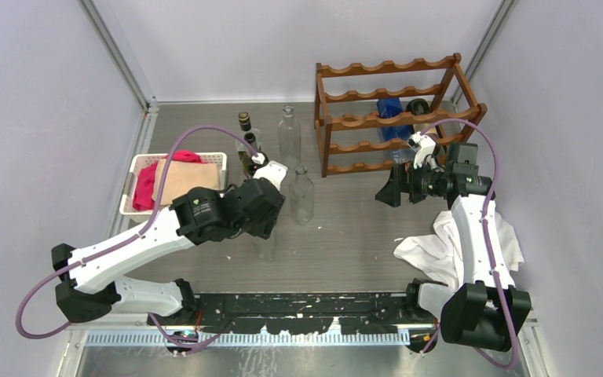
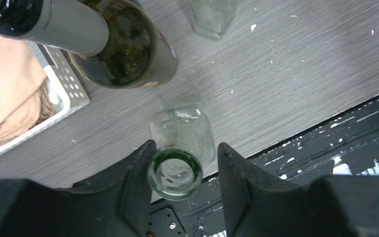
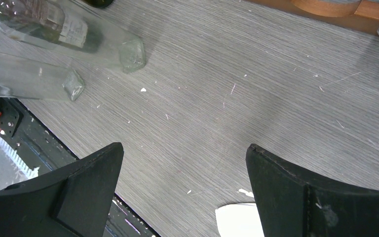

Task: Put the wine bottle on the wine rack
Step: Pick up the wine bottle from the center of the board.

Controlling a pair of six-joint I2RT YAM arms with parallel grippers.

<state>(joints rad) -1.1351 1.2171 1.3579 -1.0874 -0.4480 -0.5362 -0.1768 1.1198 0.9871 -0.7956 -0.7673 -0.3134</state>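
The reddish-brown wooden wine rack (image 1: 396,118) stands at the back right of the table. A small clear glass bottle (image 1: 265,250) stands upright under my left gripper (image 1: 268,234). In the left wrist view the bottle's green-tinted mouth (image 2: 174,174) sits between the fingers of my left gripper (image 2: 186,144). The left finger (image 2: 138,168) touches the rim and the right finger (image 2: 232,173) stands apart from it. My right gripper (image 1: 389,192) is open and empty in front of the rack, over bare table in the right wrist view (image 3: 183,147).
A dark green bottle (image 1: 247,145), a tall clear bottle (image 1: 288,133) and a shorter clear bottle (image 1: 301,196) stand mid-table. A white basket (image 1: 213,159) with red and tan cloths is at the left. A white cloth (image 1: 455,243) lies under the right arm. A blue object (image 1: 390,118) lies in the rack.
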